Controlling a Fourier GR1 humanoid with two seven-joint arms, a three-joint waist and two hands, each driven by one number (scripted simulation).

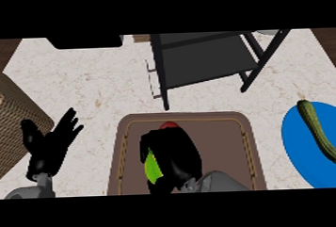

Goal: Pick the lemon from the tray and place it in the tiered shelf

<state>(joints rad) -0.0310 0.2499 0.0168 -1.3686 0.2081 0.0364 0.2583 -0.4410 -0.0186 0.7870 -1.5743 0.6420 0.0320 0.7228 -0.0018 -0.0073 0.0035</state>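
Bare counter (93, 80) between the tray (234, 141) and tiered shelf (204, 62) leaves room to pass. Shelf's dark legs crowd the front, and a blue plate (304, 148) with a cucumber (323, 131) blocks the right.

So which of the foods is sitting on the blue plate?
The long dark green cucumber, lying by itself on the blue plate at the right. The yellow-green fruit and the small red thing sit on the brown tray instead.

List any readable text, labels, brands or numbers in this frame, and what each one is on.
None. No writing shows on the brown tray, the tiered shelf, the blue plate, the cucumber, the wicker basket or either hand.
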